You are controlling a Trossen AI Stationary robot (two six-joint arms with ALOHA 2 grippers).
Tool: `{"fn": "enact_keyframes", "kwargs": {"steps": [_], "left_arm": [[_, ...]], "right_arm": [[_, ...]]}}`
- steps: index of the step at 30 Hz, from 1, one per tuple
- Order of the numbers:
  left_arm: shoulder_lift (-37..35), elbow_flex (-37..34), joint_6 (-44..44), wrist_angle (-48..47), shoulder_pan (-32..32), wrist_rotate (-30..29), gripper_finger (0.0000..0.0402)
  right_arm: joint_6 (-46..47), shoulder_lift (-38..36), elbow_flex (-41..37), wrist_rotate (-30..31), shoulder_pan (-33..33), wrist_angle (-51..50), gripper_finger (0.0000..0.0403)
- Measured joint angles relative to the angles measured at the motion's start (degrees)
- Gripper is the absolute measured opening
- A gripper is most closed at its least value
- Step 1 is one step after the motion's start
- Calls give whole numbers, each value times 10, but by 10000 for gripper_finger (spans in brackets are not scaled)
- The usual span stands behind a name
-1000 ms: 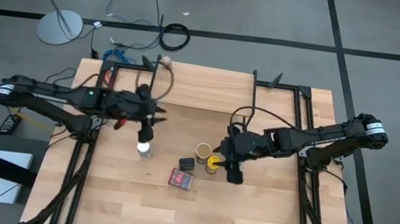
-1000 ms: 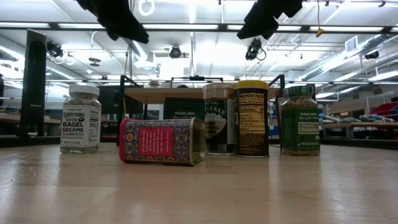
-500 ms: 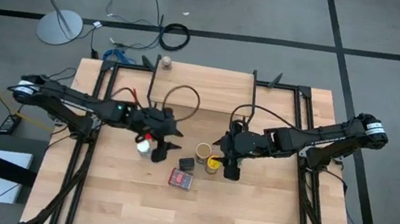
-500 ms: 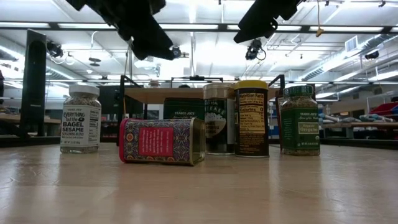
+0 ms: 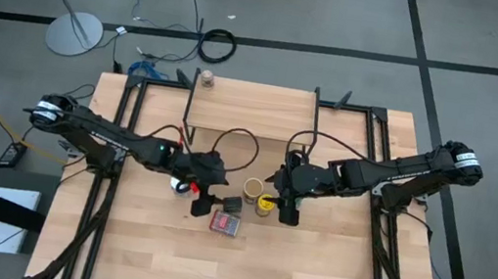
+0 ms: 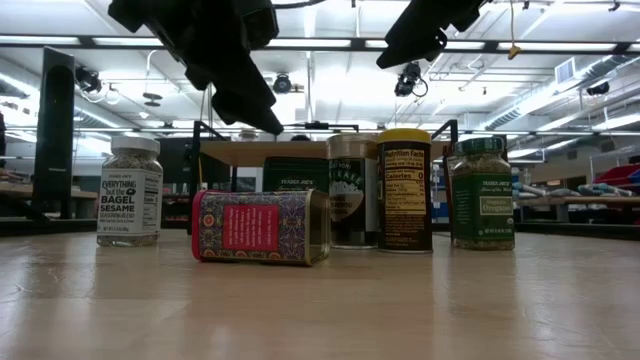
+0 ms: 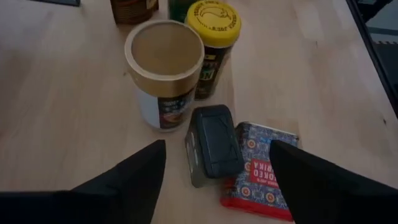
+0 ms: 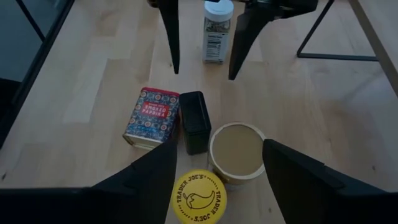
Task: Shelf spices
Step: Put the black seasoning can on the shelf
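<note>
Several spices stand close together mid-table. The red tin lies on its side, with the dark tin against it. The brown canister, yellow-lidded jar, green jar and white-lidded jar stand upright. A small tan-capped jar stands on the shelf at the table's far edge. My left gripper hovers open above the dark tin. My right gripper hovers open above the canister and the yellow-lidded jar.
The shelf's thin black legs stand just beyond the spices. Black frame rails run along the table's left and right sides. Bare wooden table lies on the near side of the tins.
My left gripper has moved from beside the white-lidded jar toward the table's right and near edge, coming down over the dark and red tins, still open. The spices have stayed where they were.
</note>
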Motion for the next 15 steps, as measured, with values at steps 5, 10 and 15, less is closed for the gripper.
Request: {"fn": "enact_keyframes", "kwargs": {"steps": [5,10,15], "left_arm": [[0,0,0,0,-13,-1,305],[21,0,-2,6,-19,-24,306],[53,0,-14,30,-21,-35,305]], "right_arm": [[0,0,0,0,0,0,233],[5,0,0,0,0,0,228],[15,0,0,-2,3,0,224]]}}
